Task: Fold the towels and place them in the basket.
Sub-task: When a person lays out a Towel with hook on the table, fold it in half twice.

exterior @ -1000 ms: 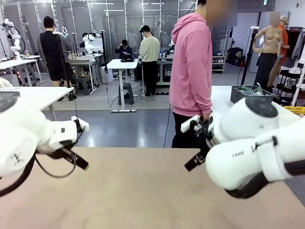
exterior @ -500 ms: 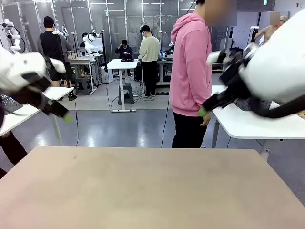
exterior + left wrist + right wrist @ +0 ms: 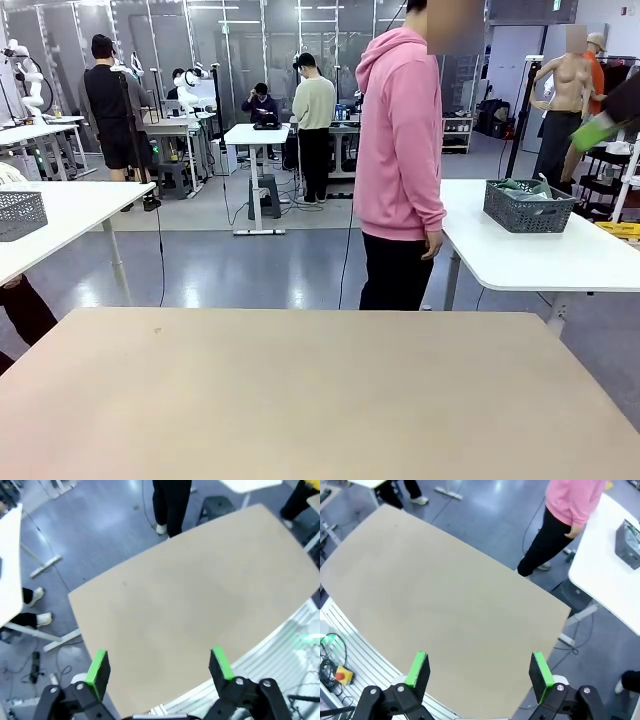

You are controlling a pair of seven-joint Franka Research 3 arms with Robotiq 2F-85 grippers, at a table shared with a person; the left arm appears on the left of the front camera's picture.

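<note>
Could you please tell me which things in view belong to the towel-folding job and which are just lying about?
Job: left gripper, open, over the wooden table; right gripper, open; dark mesh basket holding crumpled cloth, perhaps the towels, on the white side table; person in a pink hoodie.
Lying about: second mesh basket on another white table.

Tan rectangular table (image 3: 320, 400); tiny dark speck (image 3: 157, 330), perhaps a mark, far-left.
</note>
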